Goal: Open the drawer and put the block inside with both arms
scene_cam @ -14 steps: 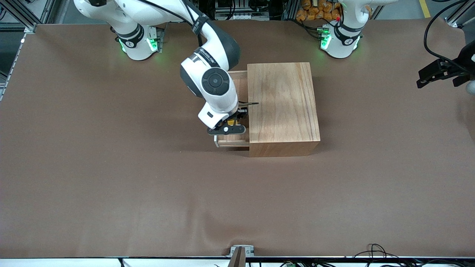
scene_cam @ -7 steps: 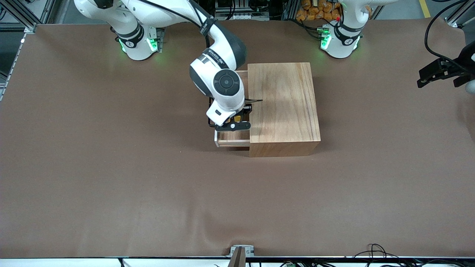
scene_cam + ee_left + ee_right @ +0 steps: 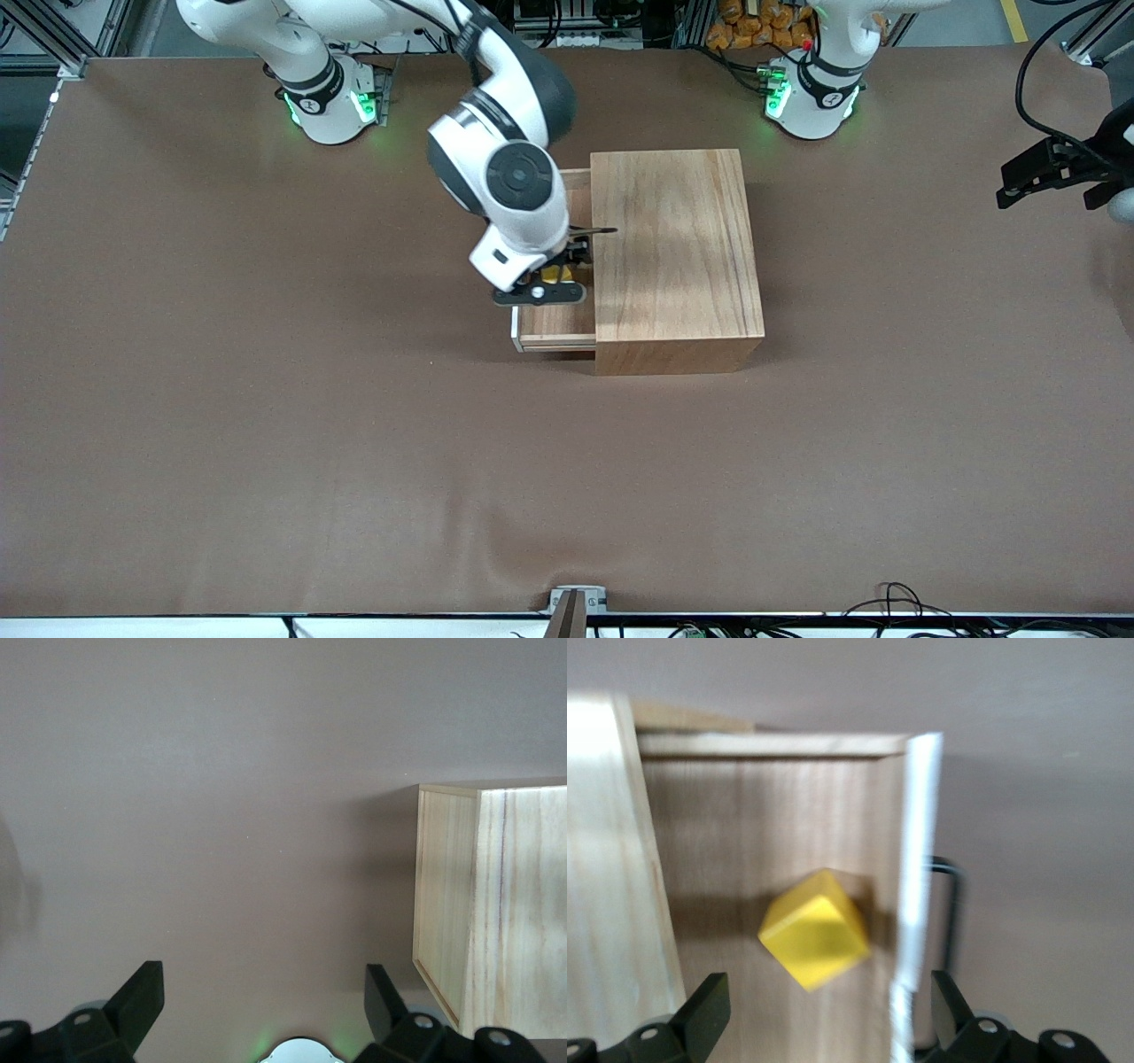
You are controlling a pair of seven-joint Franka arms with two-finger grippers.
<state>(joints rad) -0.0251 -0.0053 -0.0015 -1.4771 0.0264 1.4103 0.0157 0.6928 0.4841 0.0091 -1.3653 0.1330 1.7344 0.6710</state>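
The wooden box (image 3: 678, 248) stands mid-table with its drawer (image 3: 554, 335) pulled out toward the right arm's end. In the right wrist view the yellow block (image 3: 815, 941) lies on the drawer floor (image 3: 771, 833), turned at an angle, close to the white front panel (image 3: 917, 859) and its black handle (image 3: 954, 895). My right gripper (image 3: 828, 992) is open above the block and not touching it; it hangs over the drawer (image 3: 551, 285), and a bit of the block (image 3: 558, 274) shows under it. My left gripper (image 3: 1036, 182) waits, open and empty (image 3: 263, 988), at the left arm's end of the table.
The left wrist view shows one side of the wooden box (image 3: 496, 904) and the left arm's green-lit base (image 3: 301, 1052). Brown table cloth (image 3: 354, 443) spreads around the box. Cables (image 3: 895, 602) lie at the table edge nearest the front camera.
The right gripper held the block between its fingers over the drawer; now the fingers are apart, the block lies in the drawer, and the wrist has risen. The left arm has not moved.
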